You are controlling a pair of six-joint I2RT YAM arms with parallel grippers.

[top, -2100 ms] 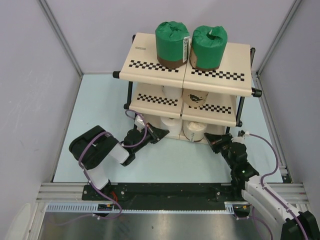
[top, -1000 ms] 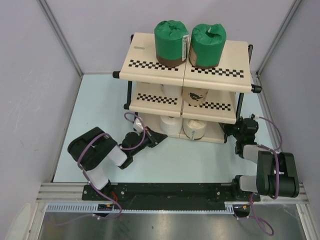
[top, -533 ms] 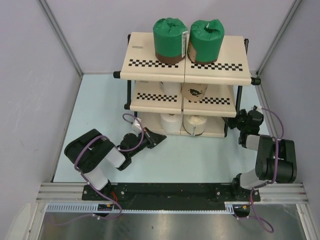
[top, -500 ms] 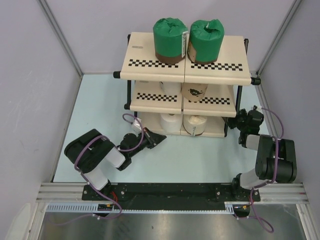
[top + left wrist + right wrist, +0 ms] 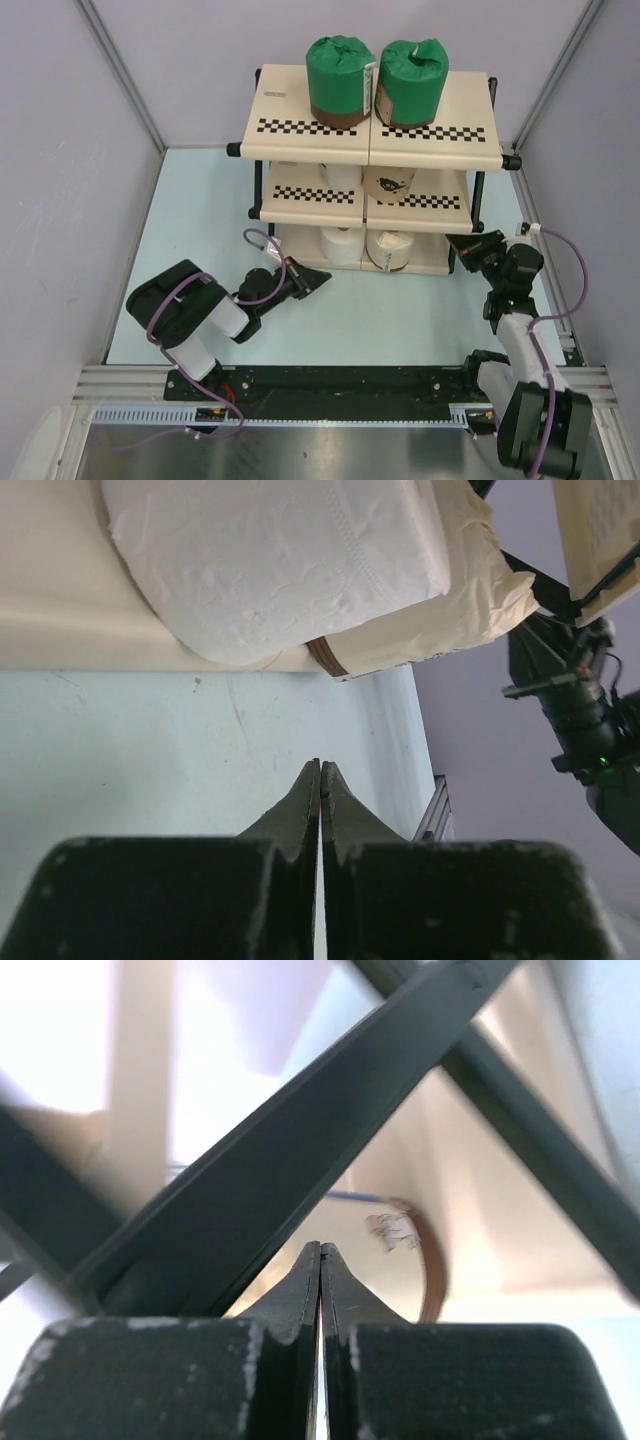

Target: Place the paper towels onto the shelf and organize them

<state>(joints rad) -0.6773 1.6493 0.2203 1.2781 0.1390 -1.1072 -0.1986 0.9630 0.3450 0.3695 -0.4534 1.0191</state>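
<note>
The shelf (image 5: 300, 120) stands at the back of the floor. Two green rolls (image 5: 341, 82) (image 5: 411, 76) stand on its top tier. A white roll (image 5: 340, 176) and a tan roll (image 5: 389, 183) show on the middle tier. A bare white roll (image 5: 341, 245) and a cream roll (image 5: 390, 249) stand on the bottom tier. My left gripper (image 5: 322, 275) is shut and empty above the floor by the shelf's front left; its view shows the white roll (image 5: 280, 560) close ahead. My right gripper (image 5: 458, 241) is shut and empty beside the shelf's right frame tubes (image 5: 300, 1160).
Grey walls enclose the light-blue floor (image 5: 200, 230). A metal rail (image 5: 340, 385) runs along the near edge under the arm bases. The right arm (image 5: 575, 710) shows at the far right of the left wrist view.
The right arm has swung from a folded pose at the shelf's right side to reach up from its base; its gripper stays by the shelf's front right leg. The left gripper barely moved.
</note>
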